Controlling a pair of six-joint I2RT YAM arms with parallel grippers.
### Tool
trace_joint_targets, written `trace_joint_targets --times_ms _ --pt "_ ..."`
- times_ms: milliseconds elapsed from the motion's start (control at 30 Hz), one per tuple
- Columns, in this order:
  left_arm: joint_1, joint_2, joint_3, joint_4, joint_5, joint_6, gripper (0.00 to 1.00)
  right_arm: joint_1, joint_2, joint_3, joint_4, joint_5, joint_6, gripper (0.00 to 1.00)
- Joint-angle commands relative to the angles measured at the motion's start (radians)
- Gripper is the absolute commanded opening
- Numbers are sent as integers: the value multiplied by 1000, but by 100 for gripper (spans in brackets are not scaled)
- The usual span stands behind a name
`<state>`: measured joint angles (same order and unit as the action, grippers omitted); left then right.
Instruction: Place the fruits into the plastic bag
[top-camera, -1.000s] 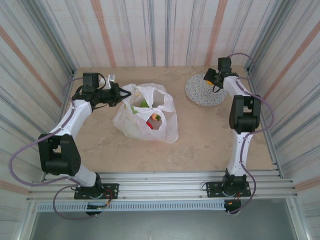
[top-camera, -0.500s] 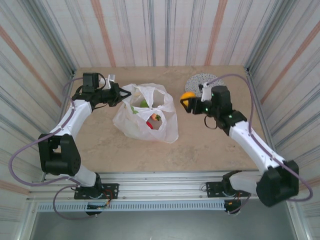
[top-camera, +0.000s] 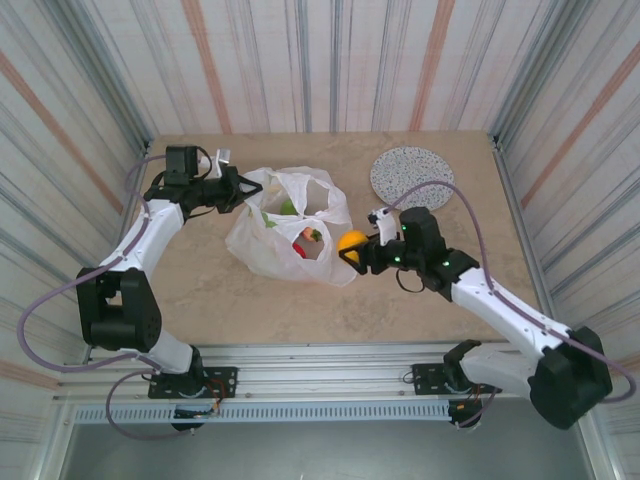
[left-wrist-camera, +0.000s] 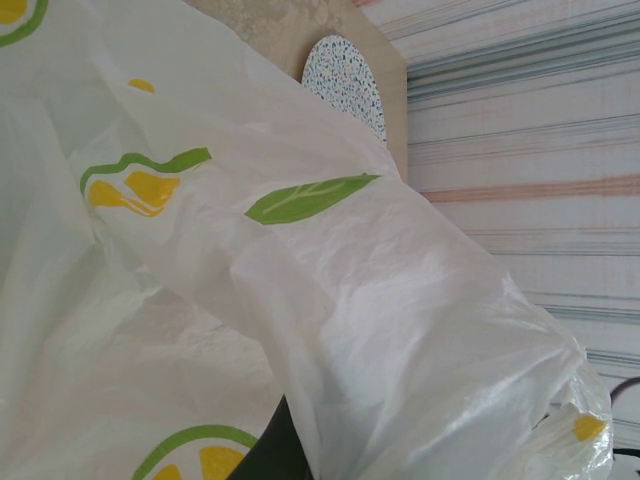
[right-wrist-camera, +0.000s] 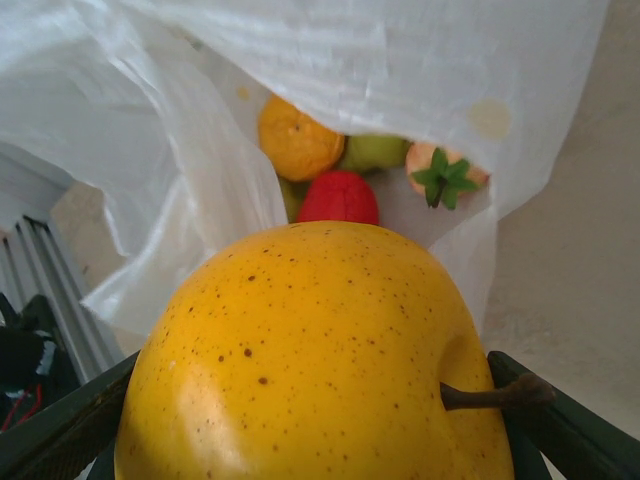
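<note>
Overhead, the left gripper (top-camera: 238, 189) pinches the plastic bag (top-camera: 285, 250) tight by its far-left rim. The right gripper (top-camera: 356, 250), jaws wide around a yellow fruit (top-camera: 350, 242), hovers at the bag's right edge.

From the left wrist, bag film (left-wrist-camera: 330, 300) drapes the finger.

From the right wrist, the fruit (right-wrist-camera: 310, 360) faces the mouth. It should go left over the opening before release, or it may catch the rim.
</note>
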<state>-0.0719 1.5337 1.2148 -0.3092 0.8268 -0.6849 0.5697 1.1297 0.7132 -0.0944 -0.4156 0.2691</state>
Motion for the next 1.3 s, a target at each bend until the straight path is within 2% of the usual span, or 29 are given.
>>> trace_joint_targets --times_ms 0,367,500,667,833,1267 --pt "-3 -6 -3 -10 3 9 0 25 74 36 82 40 -36 71" --pt "-6 -6 -1 -10 10 8 0 82 296 99 258 335 12 69" --pt "-9 -6 -1 -10 11 8 0 105 351 107 360 294 45 70" --pt "-8 -6 -1 -11 11 8 0 183 406 125 476 253 43 72" --pt "-11 -8 -2 -8 11 7 0 237 480 186 526 274 38 75" --pt "-12 -7 -1 -8 12 7 0 256 785 454 672 685 134 80"
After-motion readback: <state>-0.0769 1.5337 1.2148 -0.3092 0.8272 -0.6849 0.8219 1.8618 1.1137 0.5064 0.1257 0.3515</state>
